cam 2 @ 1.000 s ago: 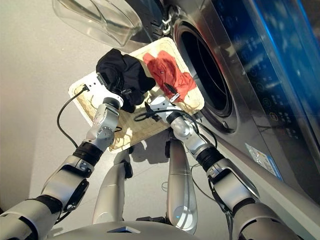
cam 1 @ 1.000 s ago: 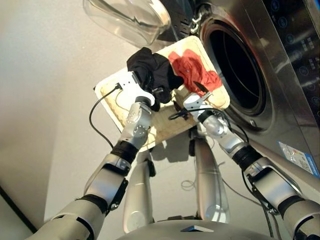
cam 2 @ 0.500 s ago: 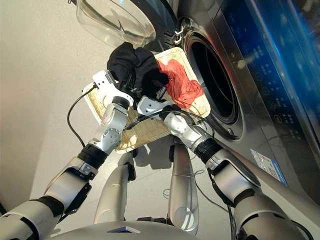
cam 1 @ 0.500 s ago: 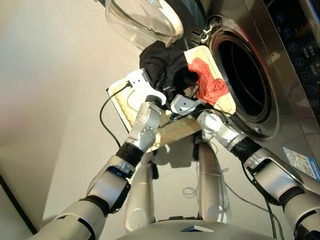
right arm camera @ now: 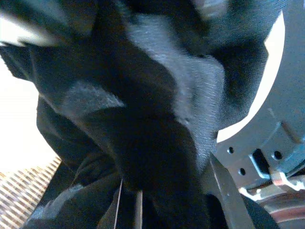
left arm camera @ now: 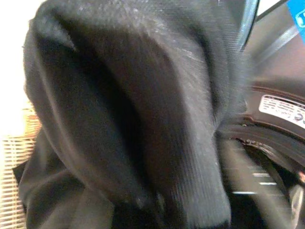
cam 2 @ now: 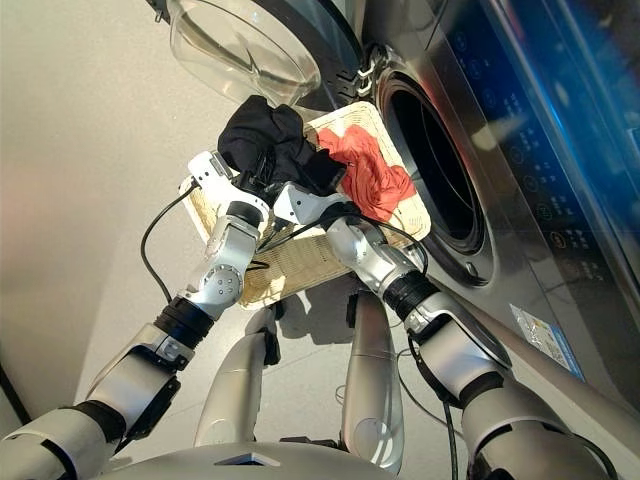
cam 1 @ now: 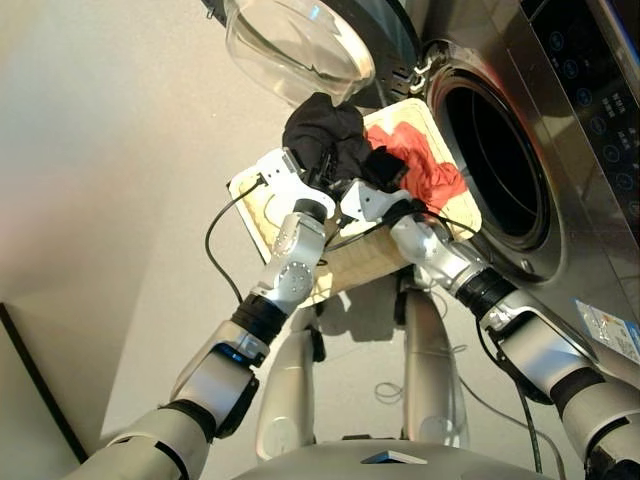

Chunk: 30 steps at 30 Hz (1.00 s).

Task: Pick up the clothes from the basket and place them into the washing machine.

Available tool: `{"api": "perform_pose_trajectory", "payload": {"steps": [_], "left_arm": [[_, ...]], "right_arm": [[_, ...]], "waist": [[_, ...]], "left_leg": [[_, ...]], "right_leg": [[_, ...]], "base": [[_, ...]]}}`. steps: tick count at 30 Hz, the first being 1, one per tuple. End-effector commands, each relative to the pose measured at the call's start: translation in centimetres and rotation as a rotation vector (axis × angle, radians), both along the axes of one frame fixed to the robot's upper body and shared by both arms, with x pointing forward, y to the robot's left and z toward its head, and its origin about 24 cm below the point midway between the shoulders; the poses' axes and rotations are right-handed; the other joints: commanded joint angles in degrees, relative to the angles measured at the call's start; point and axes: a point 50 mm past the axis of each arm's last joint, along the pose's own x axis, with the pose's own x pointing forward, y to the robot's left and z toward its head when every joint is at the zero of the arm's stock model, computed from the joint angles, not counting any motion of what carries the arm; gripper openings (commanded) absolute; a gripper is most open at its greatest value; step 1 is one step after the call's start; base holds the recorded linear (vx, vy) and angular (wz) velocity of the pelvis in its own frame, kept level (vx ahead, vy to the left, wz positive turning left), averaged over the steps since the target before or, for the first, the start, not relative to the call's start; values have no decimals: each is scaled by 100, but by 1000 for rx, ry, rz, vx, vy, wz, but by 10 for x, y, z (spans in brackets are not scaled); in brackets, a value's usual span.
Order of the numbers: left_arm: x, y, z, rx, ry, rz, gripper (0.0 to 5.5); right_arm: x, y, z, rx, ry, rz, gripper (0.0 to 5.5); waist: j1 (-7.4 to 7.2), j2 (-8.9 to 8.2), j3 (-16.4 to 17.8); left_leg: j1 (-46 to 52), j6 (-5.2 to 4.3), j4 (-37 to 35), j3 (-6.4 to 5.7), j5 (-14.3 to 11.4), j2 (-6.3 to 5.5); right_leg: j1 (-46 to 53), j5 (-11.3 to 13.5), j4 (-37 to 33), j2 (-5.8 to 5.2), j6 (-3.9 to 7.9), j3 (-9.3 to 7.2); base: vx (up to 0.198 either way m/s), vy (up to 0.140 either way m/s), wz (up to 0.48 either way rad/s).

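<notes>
Grippers are both working at the bunched black fabric garment (cam 1: 325, 135), the left gripper (cam 1: 312, 175) and right gripper (cam 1: 372, 190) reaching into it over the cream woven wicker basket (cam 1: 350, 265), where the crumpled coral-red garment (cam 1: 425, 170) is lying beside the dark grey steel washing machine (cam 1: 560, 170) porthole. Wrist views are showing mostly black cloth, so whether the jaws are gripping I cannot tell. Lifting well means gathering all hanging folds before swinging toward the drum.

You see matt black knit cloth (left arm camera: 143, 119) at centre; a crumpled matt red cloth (cam 1: 425, 170) beside it; a rough woven wicker basket (cam 1: 375, 265); the washer (cam 1: 570, 150), brushed glossy steel, right; its glossy clear glass door (cam 1: 295, 45), top.
</notes>
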Motion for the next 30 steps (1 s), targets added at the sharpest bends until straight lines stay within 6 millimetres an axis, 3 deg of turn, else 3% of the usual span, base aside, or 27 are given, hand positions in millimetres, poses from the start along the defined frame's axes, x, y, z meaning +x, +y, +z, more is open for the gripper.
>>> {"api": "perform_pose_trajectory", "payload": {"steps": [1,7,9,10,14,16,17,18,20,22,24,25,30], "left_arm": [[-12,-5,28,-31,-171,-56,550],[-7,27,21,-49,-149,107,550],[-6,51,13,-103,-111,236,550],[-6,51,13,-103,-111,236,550],[-5,82,-9,-99,-19,417,550],[-6,95,-21,-61,30,492,550],[-6,106,-36,-13,95,548,550],[-6,106,-36,-13,95,548,550],[-11,119,-55,57,164,607,550],[-13,124,-61,78,178,621,550],[-20,131,-71,136,195,624,550],[-20,131,-71,135,194,624,550],[-33,141,-104,186,316,620,550]], "right_arm": [[12,1,23,116,-39,-46,0],[16,-22,9,199,16,-167,0],[17,-42,2,284,31,-275,0],[17,-42,2,284,31,-275,0],[23,-77,8,427,-29,-488,0],[25,-86,19,492,-72,-528,0],[28,-99,32,564,-116,-586,0],[28,-99,32,564,-116,-586,0],[30,-124,53,698,-209,-702,0],[31,-134,61,725,-238,-747,0],[32,-163,92,799,-337,-842,0],[32,-164,92,800,-338,-842,0],[21,-223,164,1149,-500,-958,0]], "waist": [[27,30,-250],[60,13,-239],[77,16,-220],[77,16,-221],[105,33,-199],[118,60,-173],[124,93,-148],[124,93,-148],[170,193,-97],[199,239,-79],[275,347,-11],[278,346,-18],[431,506,70]], "left_leg": [[296,-81,1031,-182,-963,207],[257,-71,1118,-191,-1019,197],[223,-61,1132,-211,-1028,183],[222,-61,1133,-211,-1028,183],[138,-43,1184,-219,-1061,179],[97,-33,1199,-225,-1067,178],[51,-25,1213,-223,-1065,168],[49,-25,1215,-223,-1066,168],[-48,-3,1236,-234,-1066,142],[-94,6,1241,-236,-1069,127],[-268,26,1270,-256,-1066,97],[-283,26,1277,-253,-1069,95],[-791,83,1505,-283,-1114,50]], "right_leg": [[502,970,-1314,-167,770,118],[491,942,-1265,-170,761,121],[449,936,-1232,-177,762,130],[448,935,-1232,-177,762,130],[367,915,-1172,-203,766,140],[310,904,-1130,-225,767,147],[264,883,-1087,-232,760,156],[261,882,-1084,-233,760,156],[113,845,-964,-262,751,204],[44,832,-916,-273,751,221],[-192,801,-775,-316,745,255],[-212,798,-765,-318,745,260],[-794,691,-384,-403,738,388]], "base": [[0,0,0],[0,0,0],[0,0,0],[0,0,0],[0,0,0],[0,0,0],[0,0,0],[0,0,0],[10,57,69],[3,66,101],[-12,76,97],[0,0,0],[0,39,61]]}}
